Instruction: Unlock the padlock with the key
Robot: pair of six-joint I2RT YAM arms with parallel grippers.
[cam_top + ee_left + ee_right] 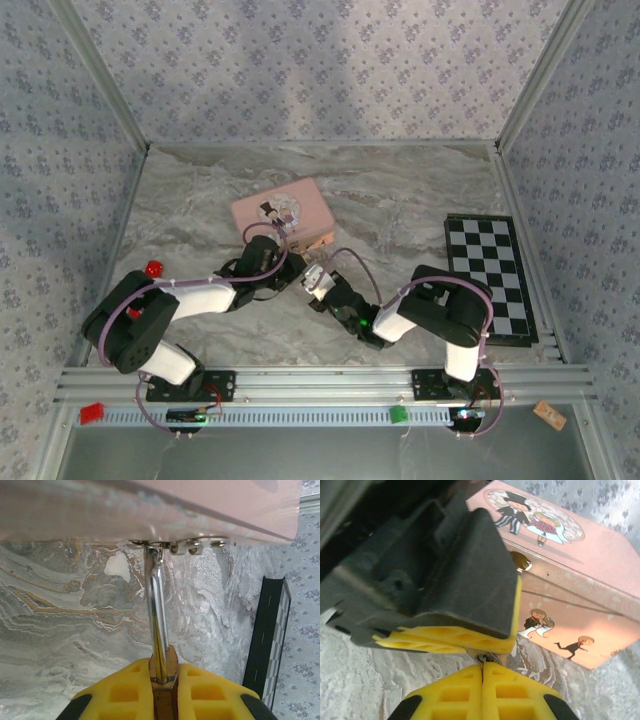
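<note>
While both arms meet at the tin, step in hand: bringing the key to the padlock's underside. Insertion is not shown as done.
Next move: by my reading, a small, straight push of the key into the keyhole and then a twist, with the left arm holding steady.
Table [180, 200]: bare marble lies toward the left edge and the far corners. Walls close three sides, so the free room is toward the near edge.
Chessboard [490, 275]: along the right edge, well apart from the work.
Pink tin [283, 210]: middle of the table, toward the far edge. Its near face crowds both wrists.
Left gripper [161, 672]: clamped on the padlock's brass body.
Right gripper [482, 672]: fingers pressed together, touching the left pads from below.
Padlock [157, 630]: hangs by its shackle from the tin's clasp [190, 545].
Key [482, 657]: a sliver of metal pinched at the right fingertips, as far as I can judge.
</note>
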